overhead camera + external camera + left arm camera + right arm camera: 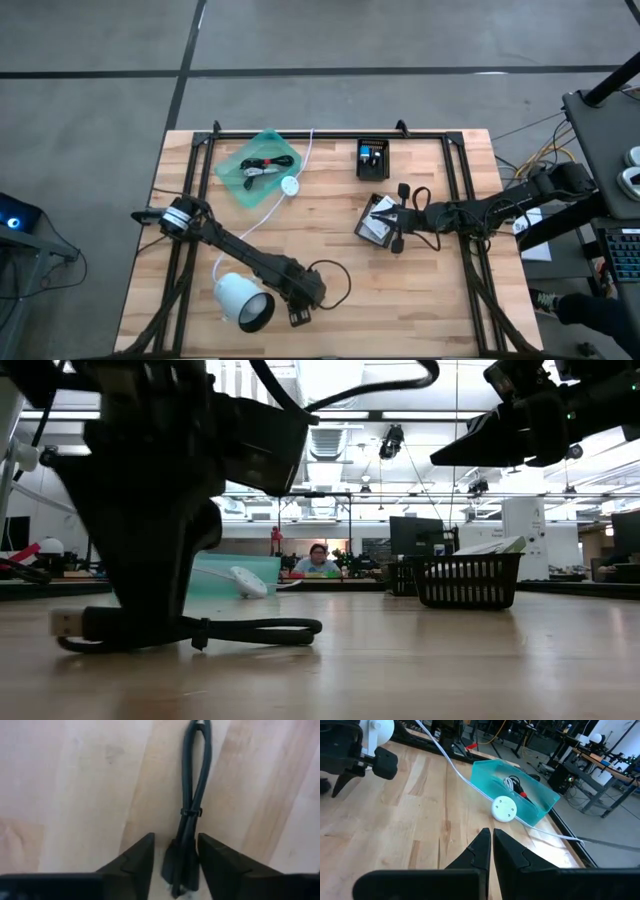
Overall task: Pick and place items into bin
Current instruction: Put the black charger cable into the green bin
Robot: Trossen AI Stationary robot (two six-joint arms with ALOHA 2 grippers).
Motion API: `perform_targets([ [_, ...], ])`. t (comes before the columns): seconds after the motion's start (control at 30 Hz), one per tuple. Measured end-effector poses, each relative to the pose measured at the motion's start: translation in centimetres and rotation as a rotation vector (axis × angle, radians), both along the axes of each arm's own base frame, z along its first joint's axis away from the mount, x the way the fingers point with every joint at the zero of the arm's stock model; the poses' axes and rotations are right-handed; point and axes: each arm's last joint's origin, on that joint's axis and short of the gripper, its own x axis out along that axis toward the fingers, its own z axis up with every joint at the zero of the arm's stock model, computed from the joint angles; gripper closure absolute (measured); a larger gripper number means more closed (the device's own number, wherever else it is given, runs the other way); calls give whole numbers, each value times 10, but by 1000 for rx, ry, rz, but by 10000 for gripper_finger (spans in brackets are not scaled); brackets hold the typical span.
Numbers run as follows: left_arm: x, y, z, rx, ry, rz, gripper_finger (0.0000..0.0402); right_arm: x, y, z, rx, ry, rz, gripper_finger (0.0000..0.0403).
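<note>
My left gripper (303,298) is down at the table near its near edge, open, its two fingers standing on either side of the plug end of a black coiled cable (186,835), which lies flat on the wood (250,628). My right gripper (385,216) hovers shut above two white printed cards (372,226) lying right of the table's centre; it is raised well off the table (500,440), and I see nothing between its fingers (491,855). The teal bin (262,165) at the far left holds a few dark small items.
A large white lamp-like cylinder (240,300) lies just left of my left gripper. A long white cord with a round disc (290,185) runs past the bin's right side. A black mesh basket (372,158) stands at the far edge. Black frame rails run along the sides.
</note>
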Motion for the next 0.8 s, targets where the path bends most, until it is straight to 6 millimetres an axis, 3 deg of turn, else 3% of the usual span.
perform_targets([
  [0.33,6,16,-1,-2,-9,-39,391,0,0,0,-1,1,0,394],
  [0.63,15,45,38,71,-144,-49,393,0,0,0,14,-3,-4,394],
  [0.8,5,82,71,142,-134,-13,393,0,0,0,15,-5,-5,394],
])
